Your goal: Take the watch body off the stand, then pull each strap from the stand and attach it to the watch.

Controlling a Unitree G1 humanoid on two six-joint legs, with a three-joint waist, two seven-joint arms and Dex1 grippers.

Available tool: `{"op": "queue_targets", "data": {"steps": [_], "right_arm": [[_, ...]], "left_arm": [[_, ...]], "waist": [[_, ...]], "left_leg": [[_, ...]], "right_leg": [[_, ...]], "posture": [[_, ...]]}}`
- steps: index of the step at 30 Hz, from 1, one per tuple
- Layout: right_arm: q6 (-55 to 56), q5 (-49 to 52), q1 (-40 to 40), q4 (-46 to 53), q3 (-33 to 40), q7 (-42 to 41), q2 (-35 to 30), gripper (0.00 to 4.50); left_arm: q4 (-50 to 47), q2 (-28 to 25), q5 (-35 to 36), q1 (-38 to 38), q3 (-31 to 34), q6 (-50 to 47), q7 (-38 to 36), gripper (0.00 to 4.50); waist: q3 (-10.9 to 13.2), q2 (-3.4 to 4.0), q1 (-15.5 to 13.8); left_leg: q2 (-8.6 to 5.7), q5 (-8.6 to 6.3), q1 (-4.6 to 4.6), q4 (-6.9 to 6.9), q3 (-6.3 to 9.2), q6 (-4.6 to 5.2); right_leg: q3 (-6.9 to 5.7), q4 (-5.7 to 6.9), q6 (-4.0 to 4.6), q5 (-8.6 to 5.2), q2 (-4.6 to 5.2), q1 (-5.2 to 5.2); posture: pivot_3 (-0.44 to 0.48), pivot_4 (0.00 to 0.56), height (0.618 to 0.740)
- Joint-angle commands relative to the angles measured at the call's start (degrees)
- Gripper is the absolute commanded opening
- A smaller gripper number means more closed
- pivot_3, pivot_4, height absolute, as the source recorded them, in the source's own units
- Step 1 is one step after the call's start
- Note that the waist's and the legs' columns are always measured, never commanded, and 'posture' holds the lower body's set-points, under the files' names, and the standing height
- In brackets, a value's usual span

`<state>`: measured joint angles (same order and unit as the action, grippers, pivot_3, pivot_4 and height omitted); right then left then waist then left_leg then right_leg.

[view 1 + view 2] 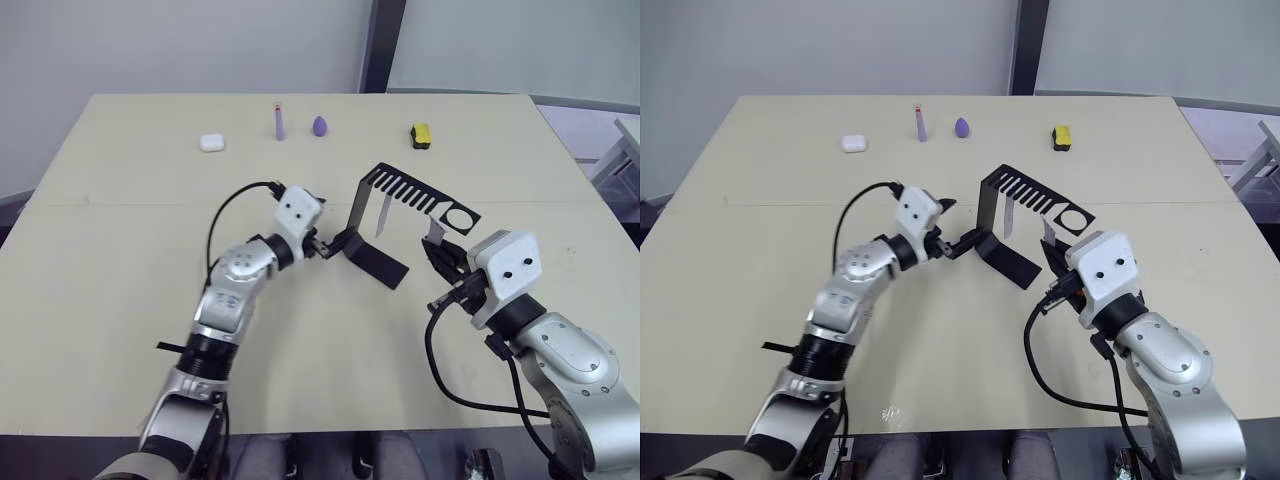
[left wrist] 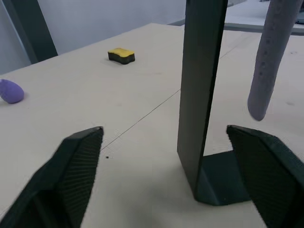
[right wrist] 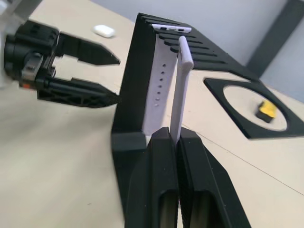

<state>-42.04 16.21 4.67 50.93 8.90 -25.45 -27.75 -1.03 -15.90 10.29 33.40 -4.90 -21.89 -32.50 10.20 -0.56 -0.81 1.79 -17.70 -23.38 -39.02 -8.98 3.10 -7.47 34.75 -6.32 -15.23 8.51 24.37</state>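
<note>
**Both grippers at the black stand, one strap pinched**

Nearest to me, the right gripper has its two black fingers pressed together on the lower end of a pale strap that is free of the comb-slotted top of the stand. A second strap hangs just beside it, closer to the stand's upright.

On the stand's other side, the left gripper has its fingers spread, both on the outer side of the upright with their tips toward it; whether they touch the metal I cannot tell. The ring hole at the end of the top arm holds nothing.

Beyond the stand, along the far edge of the table, sit a small white case, a purple stick, a purple egg shape and a yellow-and-black block, all well apart from the stand.

The table is pale beige with a thin seam across it. Behind it are a grey wall and a dark vertical post. No readable writing appears on anything.
</note>
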Motion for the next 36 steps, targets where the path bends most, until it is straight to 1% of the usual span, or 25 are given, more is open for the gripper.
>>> {"op": "queue_targets", "data": {"steps": [1,3,5,8,10,14,15,16,18,27,32,36], "right_arm": [[-0.1,6.2,1.4,0.3,3.3,-3.1,-0.7,0.0],[-1.8,11.1,2.0,-0.4,4.4,-4.7,-1.0,0.0],[-4.1,18.2,2.5,-1.3,5.3,-7.6,-1.8,0.0],[-7.0,28.1,4.2,-3.6,6.4,-9.4,-2.2,0.0],[-8.9,34.7,6.0,-6.1,6.6,-10.1,-2.3,0.0],[-11.7,43.6,8.7,-10.3,5.2,-11.5,-3.9,0.0],[-12.0,44.8,9.3,-11.2,4.8,-11.5,-4.2,0.0],[-12.0,45.7,9.7,-11.7,4.3,-11.3,-4.4,0.0],[-12.0,46.4,10.8,-12.7,3.1,-10.9,-4.5,0.0],[-10.4,46.1,11.6,-13.2,-0.9,-10.4,-5.3,0.0],[-9.7,45.6,11.5,-13.2,-1.6,-10.0,-5.6,0.0],[-9.4,46.0,11.5,-13.4,-1.3,-9.7,-6.0,0.0]], "left_arm": [[-6.3,-4.2,8.9,-2.1,2.4,-5.3,-9.7,4.46],[-8.4,-7.6,14.6,-3.1,3.7,-9.5,-15.3,4.46],[-10.7,-10.7,21.3,-3.4,5.1,-14.4,-20.8,4.46],[-13.1,-13.3,29.7,-2.8,5.9,-20.8,-26.1,4.46],[-13.3,-12.8,33.5,-1.9,6.0,-23.7,-27.0,4.46],[-11.5,-9.1,38.1,0.2,6.8,-26.3,-25.0,4.46],[-11.4,-8.6,39.0,0.4,6.7,-27.0,-25.0,3.96],[-11.3,-8.5,39.4,0.6,6.5,-27.4,-25.1,3.68],[-11.4,-8.2,39.7,1.2,5.2,-28.6,-24.8,2.74],[-10.9,-5.1,40.2,2.0,4.3,-29.9,-21.7,2.74],[-10.9,-3.2,39.9,2.4,3.2,-29.9,-20.8,2.74],[-10.6,-2.3,40.3,2.5,3.7,-29.8,-20.4,2.74]], "waist": [[0.0,0.0,0.2],[0.0,0.0,0.6],[0.0,0.0,0.7],[0.0,0.02,0.9],[0.0,0.02,0.8],[0.0,0.02,0.8],[0.0,0.01,0.8],[0.0,0.02,0.8],[0.0,0.02,0.9],[0.0,0.02,0.7],[0.0,0.02,0.7],[0.0,0.02,0.7]], "left_leg": [[0.0,0.0,0.0,0.0,0.0,0.0],[0.01,0.01,0.0,0.0,0.01,-0.02],[0.0,0.02,-0.01,0.0,0.04,-0.03],[-0.01,0.01,0.0,-0.01,0.06,-0.03],[-0.01,0.01,0.02,-0.01,0.08,-0.03],[-0.04,0.01,0.06,-0.01,0.15,-0.02],[-0.04,0.01,0.06,-0.01,0.16,-0.02],[-0.04,0.01,0.06,-0.01,0.16,-0.02],[-0.03,0.02,0.07,0.0,0.16,-0.04],[-0.06,0.03,0.06,-0.02,0.16,-0.05],[-0.05,0.03,0.06,-0.02,0.16,-0.05],[-0.05,0.03,0.07,-0.02,0.16,-0.05]], "right_leg": [[0.01,0.03,0.0,0.0,0.0,0.0],[0.0,0.19,0.0,0.0,-0.01,-0.01],[-0.03,0.21,0.01,-0.01,-0.01,-0.03],[-0.02,0.19,0.01,-0.01,-0.01,-0.06],[-0.02,0.19,0.01,-0.01,0.0,-0.09],[-0.06,0.13,0.01,0.0,-0.01,-0.2],[-0.06,0.11,0.01,0.0,-0.01,-0.21],[-0.06,0.11,0.0,0.0,-0.02,-0.23],[-0.07,0.13,0.0,0.0,-0.05,-0.23],[-0.07,0.1,0.0,0.0,-0.03,-0.24],[-0.08,0.09,-0.01,0.0,-0.04,-0.25],[-0.08,0.09,-0.01,0.0,-0.04,-0.24]], "posture": [[0.0,0.15,0.74],[0.0,0.15,0.74],[0.0,0.15,0.74],[0.0,0.15,0.74],[0.0,0.15,0.74],[0.0,0.15,0.74],[0.0,0.15,0.74],[0.0,0.15,0.74],[0.0,0.15,0.74],[0.0,0.15,0.74],[0.0,0.15,0.74],[0.0,0.15,0.74]]}}
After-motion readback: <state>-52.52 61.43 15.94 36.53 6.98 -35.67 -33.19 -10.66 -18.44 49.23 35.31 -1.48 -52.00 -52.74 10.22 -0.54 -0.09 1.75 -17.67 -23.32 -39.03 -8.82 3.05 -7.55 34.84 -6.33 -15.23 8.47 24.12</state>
